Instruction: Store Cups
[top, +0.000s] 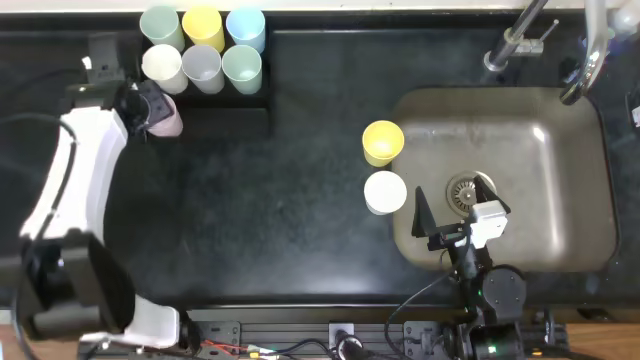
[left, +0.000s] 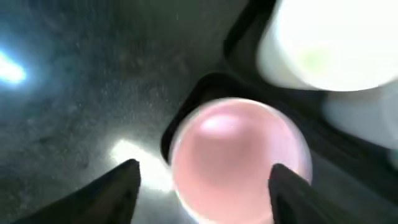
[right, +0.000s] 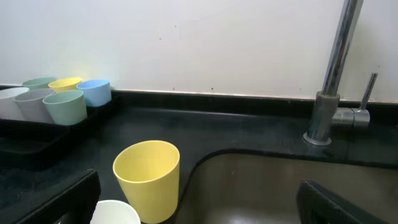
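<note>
While spread, tool (left: 205, 165) astride pink cup (left: 239, 158).

Top: straight down. Left wrist: close over pink cup (left: 239, 158). Right wrist: low, shares top's yellow cup (right: 147, 177).

place: kitchen | cues: steel sink (top: 560, 120), tap (right: 333, 74), dark stone worktop (top: 300, 200)

- I can read no words, numbers, labels or signs anywhere here.
- The cups (top: 203, 28), the table (top: 300, 200) and the sink (top: 550, 170) carry no print that I can make out.
</note>
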